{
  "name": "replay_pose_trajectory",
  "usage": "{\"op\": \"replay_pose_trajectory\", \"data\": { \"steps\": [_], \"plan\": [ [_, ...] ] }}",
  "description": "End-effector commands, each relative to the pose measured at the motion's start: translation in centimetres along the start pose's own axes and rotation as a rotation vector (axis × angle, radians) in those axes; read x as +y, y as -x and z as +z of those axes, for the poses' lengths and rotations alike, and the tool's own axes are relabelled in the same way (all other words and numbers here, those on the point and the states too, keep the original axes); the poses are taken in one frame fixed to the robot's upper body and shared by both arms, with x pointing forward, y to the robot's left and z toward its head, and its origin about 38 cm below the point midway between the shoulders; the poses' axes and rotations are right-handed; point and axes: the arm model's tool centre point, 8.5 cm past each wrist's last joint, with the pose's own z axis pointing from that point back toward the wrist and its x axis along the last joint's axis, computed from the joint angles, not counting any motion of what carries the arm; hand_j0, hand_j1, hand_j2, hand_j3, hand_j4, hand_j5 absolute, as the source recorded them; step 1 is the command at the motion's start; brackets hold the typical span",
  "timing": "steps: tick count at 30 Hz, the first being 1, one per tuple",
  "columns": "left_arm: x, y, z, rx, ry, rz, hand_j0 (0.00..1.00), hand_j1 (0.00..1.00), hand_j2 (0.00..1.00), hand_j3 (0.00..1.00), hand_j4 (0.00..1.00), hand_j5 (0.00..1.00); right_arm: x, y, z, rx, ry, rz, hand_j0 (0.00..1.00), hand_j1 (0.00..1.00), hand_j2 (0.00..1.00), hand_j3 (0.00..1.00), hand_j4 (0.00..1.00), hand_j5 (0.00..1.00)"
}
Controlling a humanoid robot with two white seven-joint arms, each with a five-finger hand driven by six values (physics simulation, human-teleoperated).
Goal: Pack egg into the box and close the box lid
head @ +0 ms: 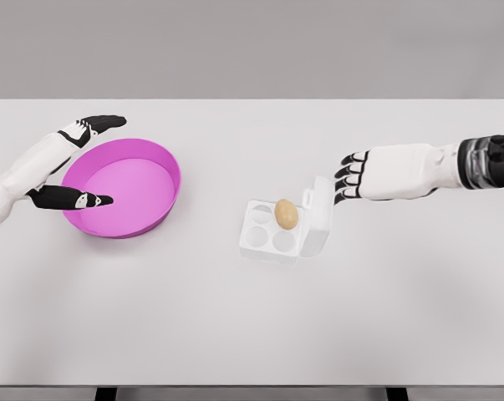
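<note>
A white egg box lies near the table's middle with its lid swung up on the right side. A tan egg sits in the back right cup; the other three cups show empty. My right hand hovers just right of the raised lid, fingers curled loosely toward it, holding nothing and not touching it. My left hand is spread at the left rim of a pink bowl, thumb over the bowl's inside, fingers past the far edge.
The pink bowl stands left of the box and looks empty inside. The white table stretches wide in front of the box and to its right.
</note>
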Motion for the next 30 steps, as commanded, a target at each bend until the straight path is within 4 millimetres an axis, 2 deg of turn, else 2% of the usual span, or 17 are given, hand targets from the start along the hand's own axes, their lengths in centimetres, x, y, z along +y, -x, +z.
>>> {"op": "replay_pose_trajectory", "data": {
  "steps": [1, 11, 20, 30],
  "plan": [
    [0.1, 0.0, 0.0, -0.002, -0.005, 0.007, 1.0, 1.0, 1.0, 1.0, 1.0, 1.0, 0.0, 0.1, 0.2, 0.003, 0.001, -0.005, 1.0, 1.0, 1.0, 1.0, 1.0, 1.0],
    [0.1, 0.0, 0.0, -0.002, -0.005, 0.007, 1.0, 1.0, 1.0, 1.0, 1.0, 1.0, -1.9, 0.1, 0.2, 0.003, 0.029, 0.04, 1.0, 1.0, 1.0, 1.0, 1.0, 1.0],
    [0.1, 0.0, 0.0, -0.003, -0.006, 0.008, 1.0, 1.0, 1.0, 1.0, 1.0, 1.0, -5.1, -1.4, -3.2, -0.08, 0.086, 0.096, 1.0, 1.0, 1.0, 1.0, 1.0, 1.0],
    [0.1, 0.0, 0.0, 0.0, -0.004, 0.007, 1.0, 1.0, 1.0, 1.0, 1.0, 1.0, -5.1, -1.1, -2.9, -0.072, 0.085, 0.093, 1.0, 1.0, 1.0, 1.0, 1.0, 1.0]
  ]
}}
